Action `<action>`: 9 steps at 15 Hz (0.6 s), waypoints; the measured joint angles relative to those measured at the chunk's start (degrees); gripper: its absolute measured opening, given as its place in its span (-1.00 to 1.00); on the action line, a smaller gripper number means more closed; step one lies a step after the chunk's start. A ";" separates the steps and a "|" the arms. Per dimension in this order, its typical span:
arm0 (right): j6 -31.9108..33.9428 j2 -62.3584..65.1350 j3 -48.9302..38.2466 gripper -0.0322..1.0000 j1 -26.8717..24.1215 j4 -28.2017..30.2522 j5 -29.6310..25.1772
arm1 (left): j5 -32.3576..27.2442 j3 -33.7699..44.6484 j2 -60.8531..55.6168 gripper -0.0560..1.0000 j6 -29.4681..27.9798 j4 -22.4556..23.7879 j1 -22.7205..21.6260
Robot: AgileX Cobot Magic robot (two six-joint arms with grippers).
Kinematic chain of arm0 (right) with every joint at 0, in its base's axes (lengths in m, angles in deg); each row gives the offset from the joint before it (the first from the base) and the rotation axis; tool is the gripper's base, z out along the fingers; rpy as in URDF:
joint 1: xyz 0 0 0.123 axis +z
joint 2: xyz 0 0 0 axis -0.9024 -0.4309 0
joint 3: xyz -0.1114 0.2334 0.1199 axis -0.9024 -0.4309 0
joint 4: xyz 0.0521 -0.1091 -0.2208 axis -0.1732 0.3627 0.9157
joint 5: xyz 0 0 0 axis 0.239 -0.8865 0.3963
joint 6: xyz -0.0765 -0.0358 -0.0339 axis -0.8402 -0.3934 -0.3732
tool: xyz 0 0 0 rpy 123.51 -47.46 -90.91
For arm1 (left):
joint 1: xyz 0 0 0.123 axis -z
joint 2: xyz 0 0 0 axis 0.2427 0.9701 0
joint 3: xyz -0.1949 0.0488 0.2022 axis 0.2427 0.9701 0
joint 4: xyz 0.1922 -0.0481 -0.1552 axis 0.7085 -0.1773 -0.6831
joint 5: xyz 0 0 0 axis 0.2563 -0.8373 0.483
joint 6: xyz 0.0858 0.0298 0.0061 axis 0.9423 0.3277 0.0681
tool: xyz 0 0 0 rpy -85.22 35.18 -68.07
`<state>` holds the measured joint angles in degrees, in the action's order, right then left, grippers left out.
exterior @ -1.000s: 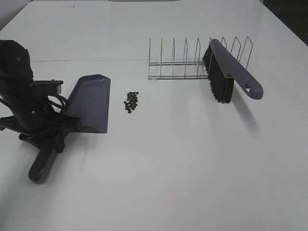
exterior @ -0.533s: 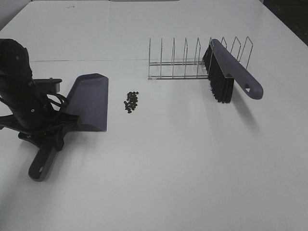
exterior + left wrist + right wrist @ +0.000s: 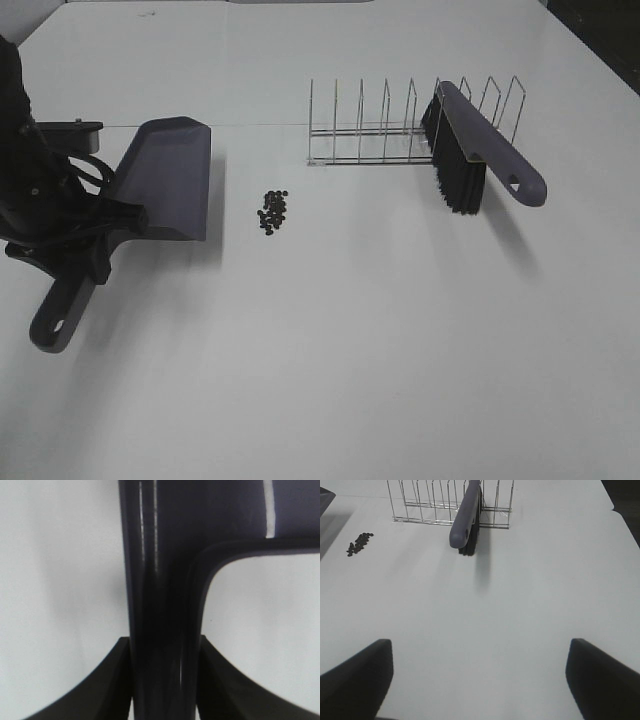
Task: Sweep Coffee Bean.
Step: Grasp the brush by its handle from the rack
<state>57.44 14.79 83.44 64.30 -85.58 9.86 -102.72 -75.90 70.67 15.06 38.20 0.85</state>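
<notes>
The coffee beans point(image 3: 272, 212) lie in a small dark cluster on the white table, also seen in the right wrist view point(image 3: 359, 543). Left of them is the purple dustpan point(image 3: 165, 180), its mouth edge facing the beans a short gap away. My left gripper point(image 3: 97, 236) is shut on the dustpan's handle point(image 3: 160, 605), with black fingers point(image 3: 107, 680) on either side of it. The purple brush point(image 3: 480, 145) with black bristles leans in the wire rack point(image 3: 370, 130). My right gripper point(image 3: 480, 680) stands open over bare table, well short of the brush point(image 3: 465, 522).
The wire rack point(image 3: 420, 505) stands toward the far side of the table, its slots left of the brush holding nothing. The table's dark far-right edge point(image 3: 600, 40) is beyond the rack. The dustpan handle's end point(image 3: 52, 325) points toward the near left.
My left arm has lifted the dustpan off the table. The beans, brush and rack have not moved.
</notes>
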 joint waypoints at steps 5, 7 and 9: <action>-2.75 -23.89 10.94 0.47 3.44 -0.11 7.62 | 0.00 0.00 0.00 -0.25 -0.06 2.06 0.00; -3.04 -32.66 17.93 0.46 4.24 -0.11 6.93 | 0.23 0.00 0.00 -0.25 -0.06 2.06 0.00; -3.67 -44.35 29.56 0.45 4.24 0.06 4.35 | 0.23 0.00 0.00 -0.25 -0.06 2.06 0.00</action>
<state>53.77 -29.56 113.00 68.54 -85.53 14.21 -102.49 -75.90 70.67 15.00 40.26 0.85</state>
